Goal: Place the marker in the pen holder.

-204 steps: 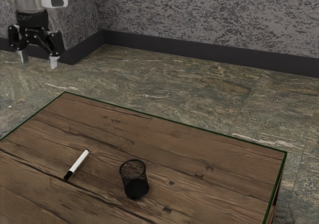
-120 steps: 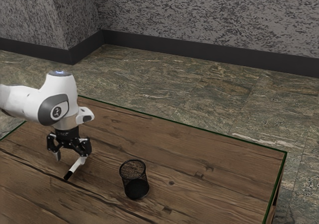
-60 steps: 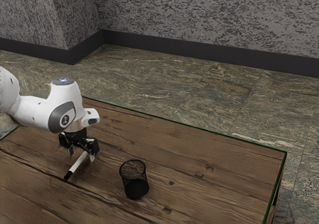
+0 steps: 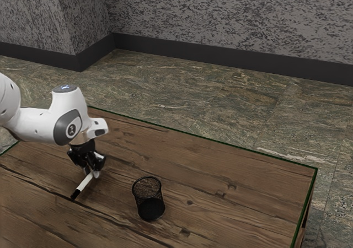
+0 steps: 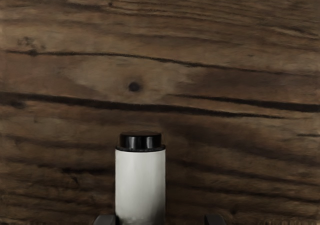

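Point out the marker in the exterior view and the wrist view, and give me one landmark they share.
Exterior view: the marker lies slanted at lower left, below the gripper and to the exterior view's left of the pen holder.
Wrist view: the marker shows a black end and white barrel, which runs in between the open fingertips, nearer one.
Shared landmark: the wooden tabletop, with dark cracks.

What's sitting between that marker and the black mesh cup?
Nothing: between the marker and the mesh cup there is bare wooden tabletop, as the exterior view shows.
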Controlling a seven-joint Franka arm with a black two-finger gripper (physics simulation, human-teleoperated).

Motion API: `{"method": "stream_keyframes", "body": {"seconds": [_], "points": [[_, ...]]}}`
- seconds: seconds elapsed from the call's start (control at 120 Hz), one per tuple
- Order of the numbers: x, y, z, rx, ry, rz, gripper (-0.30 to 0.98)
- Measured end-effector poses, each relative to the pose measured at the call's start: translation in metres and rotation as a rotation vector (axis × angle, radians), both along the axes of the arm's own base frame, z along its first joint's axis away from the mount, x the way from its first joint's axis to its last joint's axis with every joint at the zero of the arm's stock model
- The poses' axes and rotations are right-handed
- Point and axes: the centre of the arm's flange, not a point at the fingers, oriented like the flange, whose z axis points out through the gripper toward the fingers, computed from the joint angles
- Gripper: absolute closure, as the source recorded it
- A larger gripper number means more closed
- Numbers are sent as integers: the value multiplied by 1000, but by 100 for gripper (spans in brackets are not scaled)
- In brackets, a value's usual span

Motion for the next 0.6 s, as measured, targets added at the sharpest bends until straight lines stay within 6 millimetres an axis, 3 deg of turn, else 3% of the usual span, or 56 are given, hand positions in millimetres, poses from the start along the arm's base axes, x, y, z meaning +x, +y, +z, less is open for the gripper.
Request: {"method": "stream_keyframes", "body": {"seconds": [0.367,0.467,0.533,0.6], "points": [[-10,9,-6,-87,24,63,60],[-10,9,-6,-105,22,70,68],[-10,9,-2,-108,14,66,71],[-7,8,19,-99,-26,51,74]]}}
